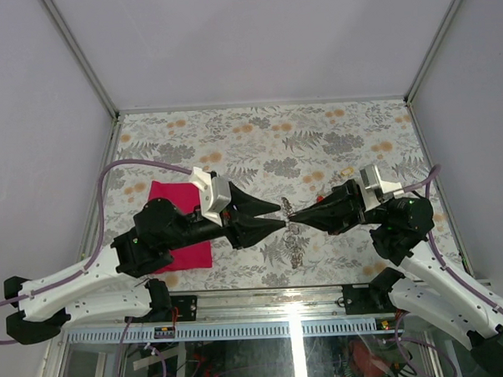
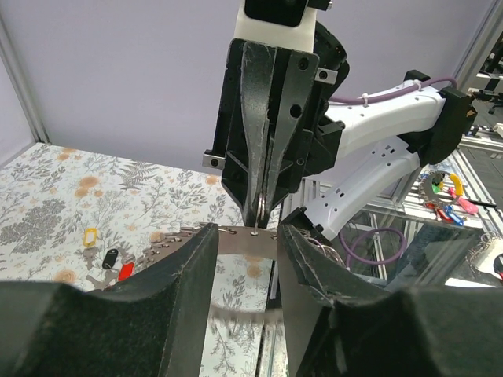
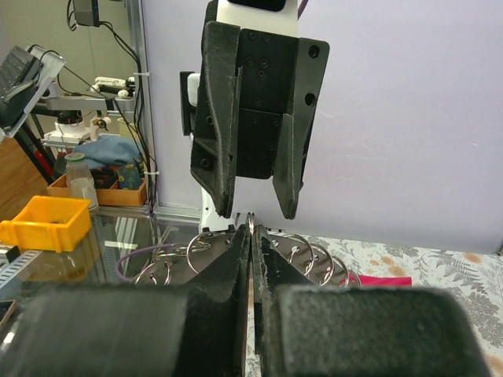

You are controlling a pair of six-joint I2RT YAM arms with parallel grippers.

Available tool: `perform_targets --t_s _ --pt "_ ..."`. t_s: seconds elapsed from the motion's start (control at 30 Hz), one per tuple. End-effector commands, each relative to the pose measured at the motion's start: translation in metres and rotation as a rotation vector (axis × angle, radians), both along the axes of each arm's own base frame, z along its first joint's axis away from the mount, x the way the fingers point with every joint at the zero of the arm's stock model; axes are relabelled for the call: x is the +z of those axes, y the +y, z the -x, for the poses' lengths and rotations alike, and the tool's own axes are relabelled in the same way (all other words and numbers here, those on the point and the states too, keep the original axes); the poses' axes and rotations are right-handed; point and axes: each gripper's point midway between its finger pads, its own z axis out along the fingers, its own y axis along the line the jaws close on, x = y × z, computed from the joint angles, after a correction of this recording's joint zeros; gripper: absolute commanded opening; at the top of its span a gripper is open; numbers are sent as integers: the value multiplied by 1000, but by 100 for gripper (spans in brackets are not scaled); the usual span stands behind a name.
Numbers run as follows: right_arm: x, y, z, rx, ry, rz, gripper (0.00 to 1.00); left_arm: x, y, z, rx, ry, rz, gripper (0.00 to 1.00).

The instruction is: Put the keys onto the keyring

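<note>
Left jaws part-way apart, with a flat metal strip (image 2: 244, 242) across the gap. Can't tell if I'm gripping it. Just past that, right jaws pinched fully together on a thin loop, which I take for the keyring (image 2: 258, 212). Keys (image 2: 106, 259) lie loose on the counter (image 2: 47, 188), well off to the side.

Risks:
- Tips nearly touching, so any nudge could knock the keyring out.
- Thin edge-on pinch may twist or slip.
- No key threaded yet.
</note>
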Motion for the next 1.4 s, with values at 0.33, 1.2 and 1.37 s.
perform_targets --t_s 0.33,1.2,1.37 --pt "14 -8 19 45 -81 -39 0 32 -3 1 -10 -51 81 28" --pt "12 -9 13 -10 -84 -32 0 29 -4 9 -60 -56 69 26" --pt "11 -8 12 -10 -79 -27 0 29 -4 11 -64 -58 68 33"
